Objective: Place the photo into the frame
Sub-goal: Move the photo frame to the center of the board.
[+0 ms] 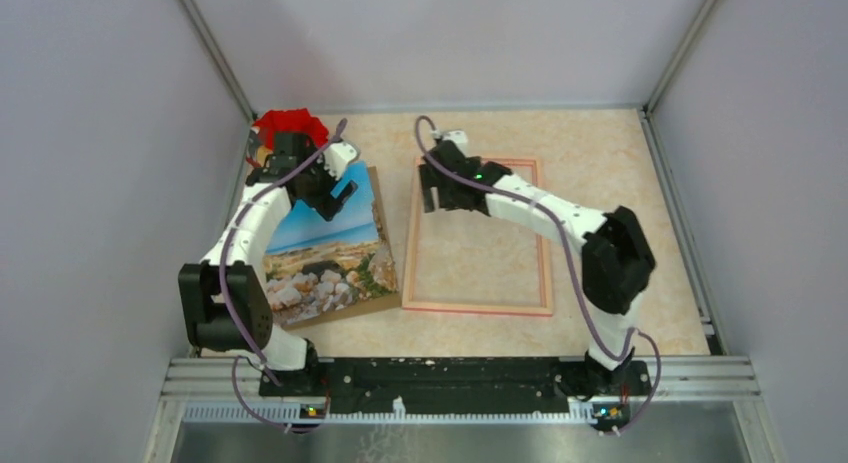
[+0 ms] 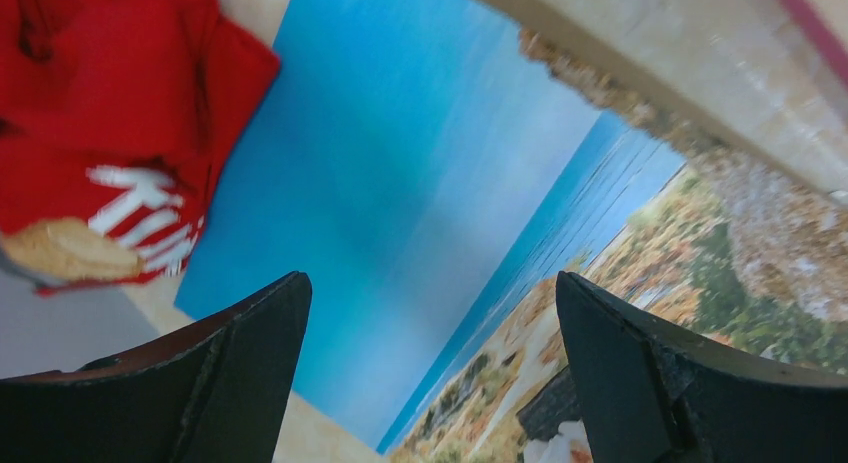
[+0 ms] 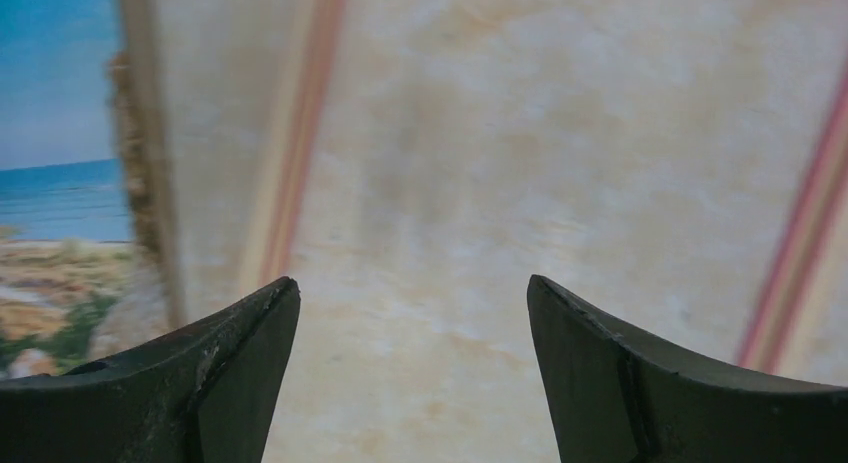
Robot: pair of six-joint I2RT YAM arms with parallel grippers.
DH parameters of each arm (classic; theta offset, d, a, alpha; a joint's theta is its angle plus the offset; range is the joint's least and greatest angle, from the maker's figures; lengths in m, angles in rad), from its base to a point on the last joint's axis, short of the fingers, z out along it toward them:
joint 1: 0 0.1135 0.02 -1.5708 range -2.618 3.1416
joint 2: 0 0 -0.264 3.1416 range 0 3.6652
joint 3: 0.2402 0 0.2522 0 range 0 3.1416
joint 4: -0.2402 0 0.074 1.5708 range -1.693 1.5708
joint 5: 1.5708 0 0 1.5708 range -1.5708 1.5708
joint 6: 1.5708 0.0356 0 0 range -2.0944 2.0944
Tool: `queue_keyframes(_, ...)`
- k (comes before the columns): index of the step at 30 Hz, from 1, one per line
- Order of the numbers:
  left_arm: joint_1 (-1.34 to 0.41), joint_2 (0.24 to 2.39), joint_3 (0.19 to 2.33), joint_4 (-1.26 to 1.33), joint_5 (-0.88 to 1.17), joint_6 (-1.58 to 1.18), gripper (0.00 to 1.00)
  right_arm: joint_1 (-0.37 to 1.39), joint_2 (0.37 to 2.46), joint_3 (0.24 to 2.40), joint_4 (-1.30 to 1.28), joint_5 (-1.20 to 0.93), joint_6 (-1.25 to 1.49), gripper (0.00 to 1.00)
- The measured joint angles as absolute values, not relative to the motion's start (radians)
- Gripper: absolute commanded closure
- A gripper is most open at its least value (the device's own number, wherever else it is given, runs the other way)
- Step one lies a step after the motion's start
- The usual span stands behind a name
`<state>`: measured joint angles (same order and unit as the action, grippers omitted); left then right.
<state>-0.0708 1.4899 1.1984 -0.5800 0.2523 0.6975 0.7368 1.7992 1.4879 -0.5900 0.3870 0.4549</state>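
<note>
Over photo [image 2: 400, 183]: L jaws wide, empty | over frame [image 1: 478, 308]: R jaws wide, empty

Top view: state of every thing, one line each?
photo: flat, picture side up, on the board, not in the frame.
board: flat, under the photo.
frame: flat, empty, beside the board.
left gripper: open, over the photo, holding nothing.
right gripper: open, over the frame's far left corner, holding nothing.
</note>
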Motion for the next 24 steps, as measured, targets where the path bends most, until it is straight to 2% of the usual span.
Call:
queue_keyframes(5, 0.052, 1.490, 1.198, -0.641, 0.199, 0.707, 0.01, 0.893, 2.026, 1.706, -0.561, 0.361, 0.476, 0.16)
queue_keyframes(11, 0.185, 1.490, 1.174, -0.663, 0.146, 0.743, 0.01, 0.950, 2.210, 1.773, -0.579, 0.352, 0.476, 0.22)
queue_keyframes(15, 0.236, 1.485, 1.137, -0.666, 0.110, 0.782, 0.01, 0.951, 2.235, 1.758, -0.590, 0.369, 0.476, 0.27)
queue_keyframes(24, 0.293, 1.475, 1.050, -0.622, -0.062, 0.859, 0.01, 0.934, 2.139, 1.576, -0.475, 0.387, 0.517, 0.52)
